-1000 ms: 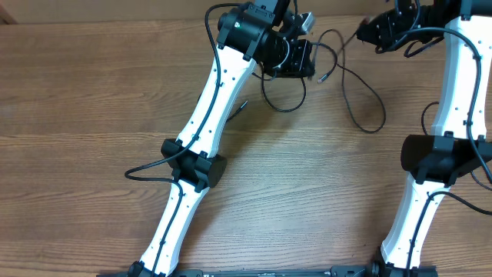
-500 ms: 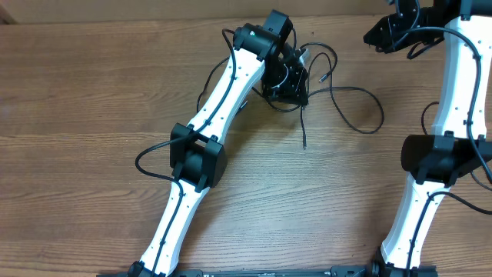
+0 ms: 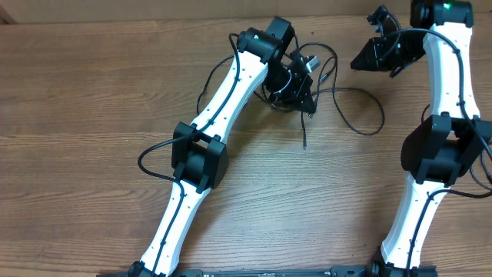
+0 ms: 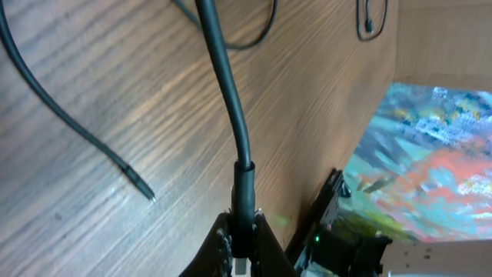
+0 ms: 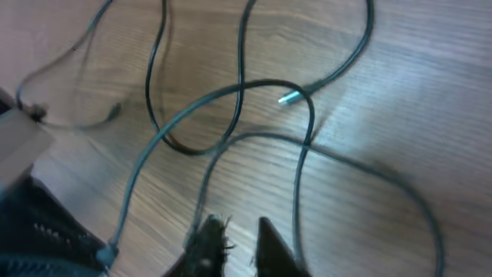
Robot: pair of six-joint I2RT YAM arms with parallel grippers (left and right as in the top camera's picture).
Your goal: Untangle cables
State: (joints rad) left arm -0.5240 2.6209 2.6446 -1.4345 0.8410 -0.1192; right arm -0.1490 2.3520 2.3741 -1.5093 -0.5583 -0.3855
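Cables: one end in L hand; R hand ajar nearby.

1. Surface: wood with a fine streaked grain, smooth, low sheen.
2. Cables: black rubbery plastic sheath, smooth, faintly glossy.
3. Plug tip: bare metal, bright and shiny.
4. Arm shells: white plastic, smooth and glossy.
5. Joints: black plastic, matt.
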